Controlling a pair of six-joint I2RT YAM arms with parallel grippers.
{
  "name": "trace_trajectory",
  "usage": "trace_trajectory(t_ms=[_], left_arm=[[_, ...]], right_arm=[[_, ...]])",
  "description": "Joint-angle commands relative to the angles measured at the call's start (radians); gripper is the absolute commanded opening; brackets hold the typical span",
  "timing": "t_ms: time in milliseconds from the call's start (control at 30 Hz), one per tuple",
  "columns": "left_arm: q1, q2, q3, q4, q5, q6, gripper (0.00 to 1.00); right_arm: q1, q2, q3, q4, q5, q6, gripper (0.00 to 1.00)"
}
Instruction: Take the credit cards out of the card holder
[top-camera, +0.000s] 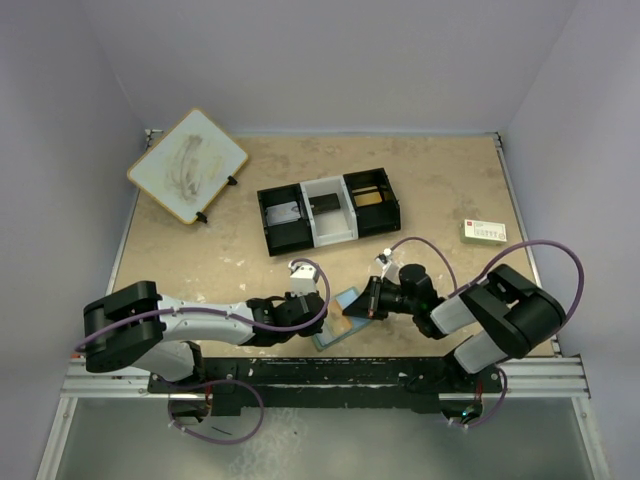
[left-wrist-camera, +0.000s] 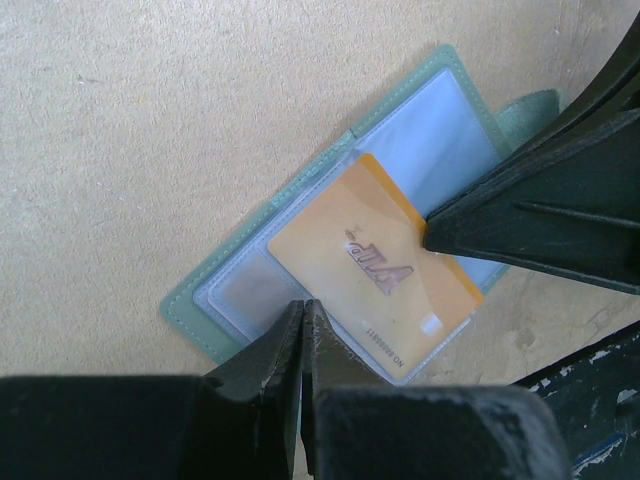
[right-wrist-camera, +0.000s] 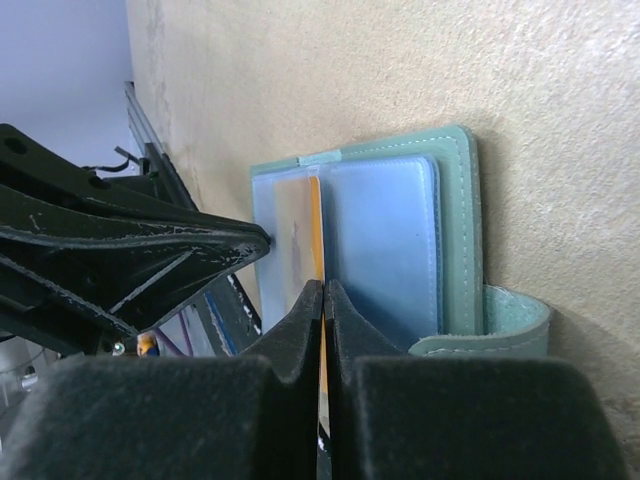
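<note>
**Card holder (left-wrist-camera: 425, 125) open on the bench (left-wrist-camera: 150, 120), lower centre of the top view, with both arms at it.**
Left fingers (left-wrist-camera: 302, 308) are pressed together, tips at the holder's near edge. Right fingers (right-wrist-camera: 325, 288) are clamped on the orange-gold card (left-wrist-camera: 370, 260) — it sits partly out of its clear pocket.

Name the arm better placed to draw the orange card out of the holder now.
Right. Its end effector is shut on the orange card's edge, so it likely only needs to pull away. The left end effector, shut, rests on the card holder's edge, apparently pinning it.
</note>
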Motion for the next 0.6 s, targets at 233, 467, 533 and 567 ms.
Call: trace_trajectory(t_ms=[233,467,533,567], left_arm=[[-0.004,0.005,-0.018,-0.123,-0.014,0.023,0.00],[-0.003,0.003,-0.022,-0.121,-0.017,0.022,0.00],[-0.004,0.002,-0.022,-0.121,-0.016,0.024,0.00],[-0.004,0.001,-0.022,-0.121,-0.018,0.023,0.00]], right_arm=[[-0.012,-0.148,0.008,-0.150,0.081,-0.053,0.00],[-0.030,-0.249,0.041,-0.324,0.105,-0.137,0.00],[-0.032,-0.266,0.045,-0.348,0.114,-0.145,0.00],[-0.035,-0.273,0.045,-0.354,0.115,-0.146,0.00]])
